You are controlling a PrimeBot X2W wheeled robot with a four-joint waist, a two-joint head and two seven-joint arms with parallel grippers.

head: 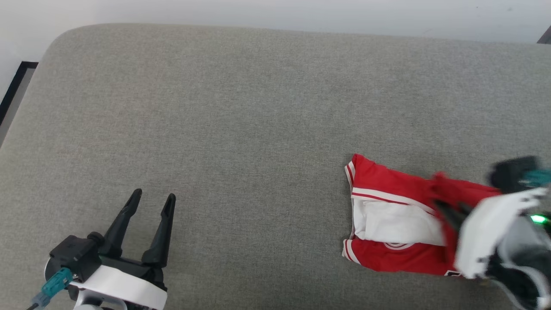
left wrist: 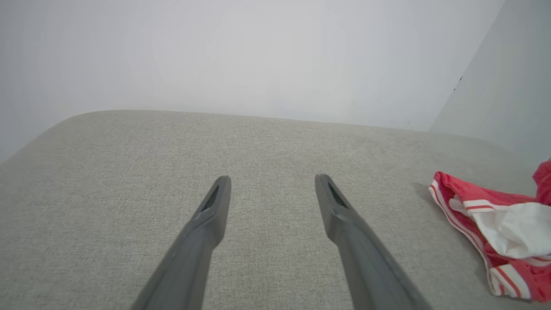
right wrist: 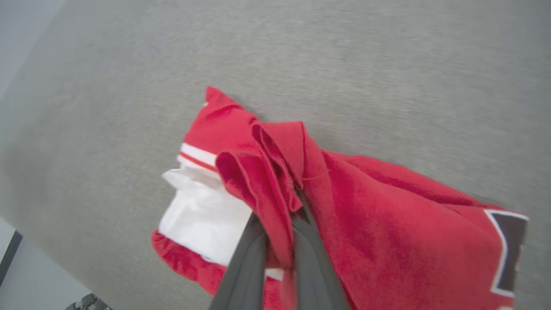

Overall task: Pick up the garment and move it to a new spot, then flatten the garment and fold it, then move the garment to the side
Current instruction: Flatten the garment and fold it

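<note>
1. Right gripper [right wrist: 280, 232] — fingers pressed together, pinching a gathered red fold of the garment [right wrist: 387, 224]. The cloth bunches over the tips and hides them.
2. Garment, position: a loosely folded bundle on the right-hand part of the grey padded surface [head: 241, 129]. The body is red, a white sleeve lies on top, and striped trim runs along its left edge. The pinched fold is raised and the rest lies on the padding.
3. Garment, handling: you should expect it to be soft, light and limp, not fragile. Lifted from one point it will likely sag, and its layers may slide apart, which would undo the fold. Your safest hold is probably through all layers near an edge. Keep it low and draw it across the padding rather than hoisting it.
4. Left gripper [head: 153, 194] — fingers spread wide and holding nothing, low at the near left and well apart from the garment.
5. Open room: you have a broad bare stretch of padding between the two grippers, and more behind the garment toward the pale wall [left wrist: 258, 56].
6. Edges: the surface has a rounded far-left corner, with a dark-framed strip [head: 17, 82] beyond it. You cannot tell where the surface ends on the right, so allow margin there.
</note>
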